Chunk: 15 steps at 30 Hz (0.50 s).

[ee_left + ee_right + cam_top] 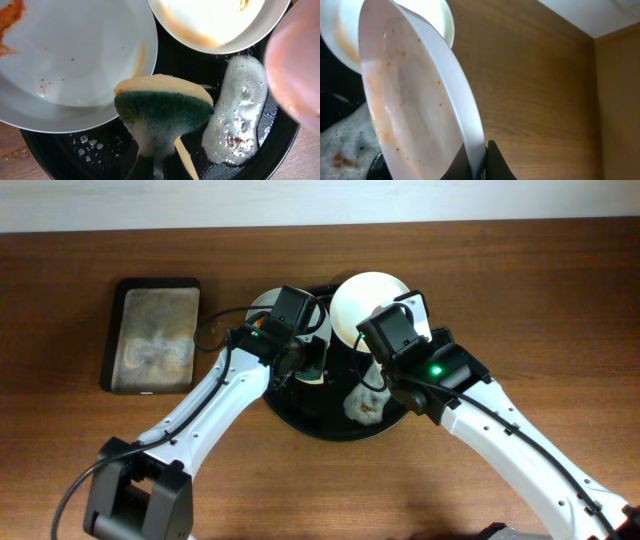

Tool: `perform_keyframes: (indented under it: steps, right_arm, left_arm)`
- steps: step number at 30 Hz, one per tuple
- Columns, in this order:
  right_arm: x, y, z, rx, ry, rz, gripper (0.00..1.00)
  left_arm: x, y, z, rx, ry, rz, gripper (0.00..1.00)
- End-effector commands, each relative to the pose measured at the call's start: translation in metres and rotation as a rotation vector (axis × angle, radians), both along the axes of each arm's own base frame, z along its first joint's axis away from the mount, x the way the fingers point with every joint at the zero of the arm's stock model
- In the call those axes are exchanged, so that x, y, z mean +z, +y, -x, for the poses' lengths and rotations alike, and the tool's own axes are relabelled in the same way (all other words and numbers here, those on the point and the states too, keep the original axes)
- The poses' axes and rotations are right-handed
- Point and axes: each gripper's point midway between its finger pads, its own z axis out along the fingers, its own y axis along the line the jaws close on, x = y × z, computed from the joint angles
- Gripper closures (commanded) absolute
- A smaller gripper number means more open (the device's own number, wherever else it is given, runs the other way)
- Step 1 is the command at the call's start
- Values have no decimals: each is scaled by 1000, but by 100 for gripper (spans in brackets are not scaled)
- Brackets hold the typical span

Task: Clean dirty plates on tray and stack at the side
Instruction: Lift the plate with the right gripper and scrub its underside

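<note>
Overhead, a dark rectangular pan (153, 333) with a greyish film lies at the far left of the brown worktop (520, 280), well apart from the rest. To its right sits the black round tray (320, 425), with both arms reaching over it.

The left claw (305, 365) hangs above the tray's left half. In the left wrist view it pinches a sponge (162, 107), green scouring face outward over a yellow body, squeezed narrow at its lower end where the claw grips. The sponge is above the tray, level with the near rim of a stained plate (75, 60); I cannot tell whether they touch. That white plate lies in the tray's left part, with orange sauce at its far left edge and dark specks. Further right a second plate (215, 20) bears an orange smear along its inner rim. Below it a patch of foam (240, 115) lies on the tray floor.

The right claw (378, 345) is clamped on the rim of a third white plate (365, 305), raised over the tray's right half. The right wrist view shows this held plate (415, 100) tilted steeply on edge, its face flecked with orange, with the fingers (492, 160) gripping its lower rim.
</note>
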Motion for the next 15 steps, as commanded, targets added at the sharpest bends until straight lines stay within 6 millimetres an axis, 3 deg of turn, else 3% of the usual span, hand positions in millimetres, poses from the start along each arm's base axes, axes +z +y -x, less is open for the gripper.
perform_keyframes:
  steps: [1,6,15]
  right_arm:
    - [-1,12,1,6,15,-91,96]
    - [-12,19,10,-5,82,-179,96]
    - [-16,25,14,-2,107,-223,96]
  left_arm:
    - [10,-8,2,-35,-14,46,100]
    - [42,-54,-3,-136,-25,351,100]
    - [77,-79,1,-250,-15,590,100]
